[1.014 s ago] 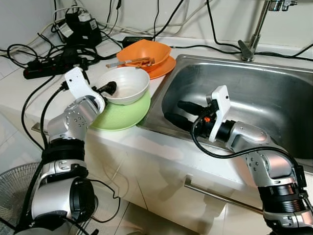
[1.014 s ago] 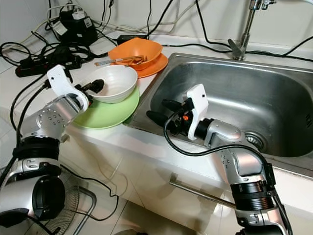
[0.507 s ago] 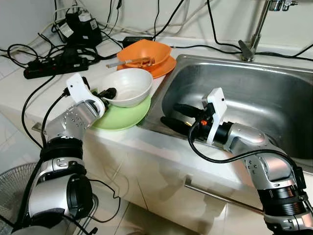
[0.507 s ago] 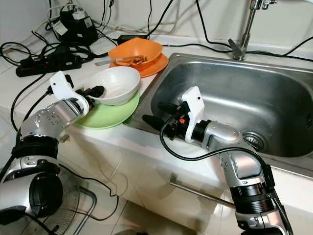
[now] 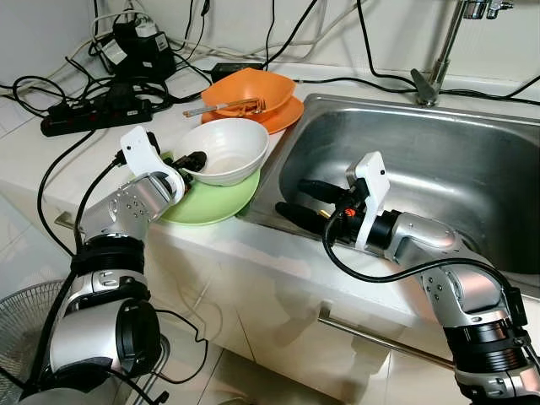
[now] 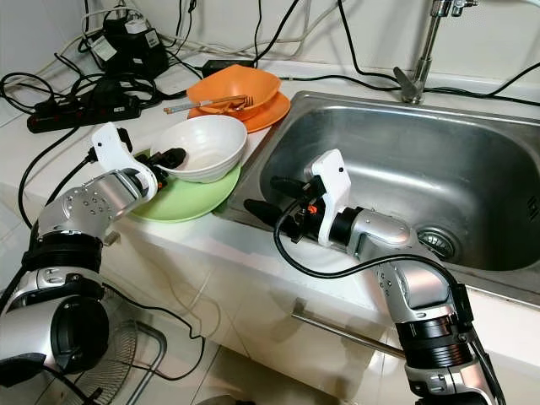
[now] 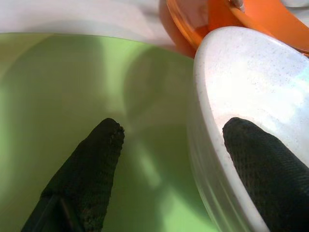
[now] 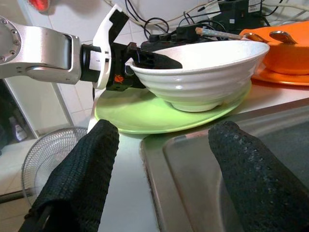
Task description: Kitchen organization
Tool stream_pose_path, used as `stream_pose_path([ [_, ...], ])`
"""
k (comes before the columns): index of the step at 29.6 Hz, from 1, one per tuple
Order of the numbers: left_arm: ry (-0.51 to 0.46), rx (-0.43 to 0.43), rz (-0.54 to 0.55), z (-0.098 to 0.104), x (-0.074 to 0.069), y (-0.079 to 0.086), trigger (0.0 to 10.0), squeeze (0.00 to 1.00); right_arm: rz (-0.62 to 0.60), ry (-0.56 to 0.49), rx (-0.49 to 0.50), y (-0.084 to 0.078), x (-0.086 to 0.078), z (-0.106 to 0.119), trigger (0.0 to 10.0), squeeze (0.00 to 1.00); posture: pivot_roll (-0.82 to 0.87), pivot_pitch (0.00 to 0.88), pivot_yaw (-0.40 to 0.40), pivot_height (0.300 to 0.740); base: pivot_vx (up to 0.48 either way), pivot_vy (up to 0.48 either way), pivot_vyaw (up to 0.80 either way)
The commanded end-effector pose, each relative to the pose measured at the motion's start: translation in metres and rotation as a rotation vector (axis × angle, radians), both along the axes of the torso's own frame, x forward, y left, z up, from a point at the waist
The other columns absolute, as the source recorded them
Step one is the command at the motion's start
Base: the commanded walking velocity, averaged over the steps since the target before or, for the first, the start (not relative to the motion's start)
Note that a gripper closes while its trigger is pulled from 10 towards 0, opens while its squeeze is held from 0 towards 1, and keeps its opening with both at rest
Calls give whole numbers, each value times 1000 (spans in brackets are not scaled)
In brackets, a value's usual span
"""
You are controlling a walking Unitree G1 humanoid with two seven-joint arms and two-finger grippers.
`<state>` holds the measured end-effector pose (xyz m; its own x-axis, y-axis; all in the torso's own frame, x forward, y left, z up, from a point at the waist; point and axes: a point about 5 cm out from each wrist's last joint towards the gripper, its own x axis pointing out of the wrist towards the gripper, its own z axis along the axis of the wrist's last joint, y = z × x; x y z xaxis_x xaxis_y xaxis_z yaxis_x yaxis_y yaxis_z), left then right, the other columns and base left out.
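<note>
Two silver arms reach forward: the left gripper (image 5: 187, 160) straddles the white bowl (image 5: 226, 149) rim at 9 o'clock, fingers parted. The bowl sits on a green plate (image 5: 207, 199) on the white counter (image 5: 34, 152). The right gripper (image 5: 299, 200) hangs spread above the steel sink's near-left edge, at the bowl's 4 o'clock.

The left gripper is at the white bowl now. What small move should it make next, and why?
Probably close the left gripper on the white bowl. Its fingers stand open astride the bowl's rim, one inside and one outside above the green plate, so nothing is gripped yet. The right gripper waits open over the sink.
</note>
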<state>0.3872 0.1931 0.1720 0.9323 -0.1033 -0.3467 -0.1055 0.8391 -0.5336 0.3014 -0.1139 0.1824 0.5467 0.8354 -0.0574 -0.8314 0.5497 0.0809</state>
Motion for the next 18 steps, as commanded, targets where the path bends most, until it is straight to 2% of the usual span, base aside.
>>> stream_pose_path([
  [1, -3, -20, -12, 3, 1, 1, 0, 0, 15, -13, -4, 3, -2, 2, 10000, 0, -87, 12, 147, 740, 0, 0, 0],
  [4, -12, -10, -20, 5, 0, 0, 0, 0, 14, -13, -5, 3, -2, 1, 10000, 0, -87, 12, 147, 740, 0, 0, 0],
  [8, -50, 65, -13, 11, 0, 5, 0, 0, 14, -11, -6, 3, -2, 1, 10000, 0, -84, 12, 143, 740, 0, 0, 0],
  [9, -62, 67, -9, 12, 0, 5, 2745, 0, 15, -11, -6, 3, -2, 1, 10000, 0, -83, 12, 142, 740, 0, 0, 0],
  [10, -72, 78, -11, 14, 0, 6, 8314, 0, 16, -11, -6, 3, -2, 1, 10000, 0, -82, 12, 141, 740, 0, 0, 0],
  [11, -89, 68, -14, 16, -1, 5, 10000, 75, 17, -10, -6, 3, -2, 1, 10000, 0, -81, 11, 141, 740, 0, 0, 0],
  [12, -101, 61, -17, 17, -1, 5, 10000, 75, 17, -10, -6, 3, -2, 1, 10000, 0, -81, 11, 141, 740, 0, 0, 0],
  [13, -103, 59, -15, 17, -1, 5, 10000, 1000, 17, -10, -6, 3, -2, 1, 10000, 0, -81, 11, 139, 740, 0, 0, 0],
  [18, -93, 66, -6, 15, -1, 6, 10000, 1000, 20, -10, -5, 3, -1, 1, 10000, 0, -82, 10, 139, 740, 0, 0, 0],
])
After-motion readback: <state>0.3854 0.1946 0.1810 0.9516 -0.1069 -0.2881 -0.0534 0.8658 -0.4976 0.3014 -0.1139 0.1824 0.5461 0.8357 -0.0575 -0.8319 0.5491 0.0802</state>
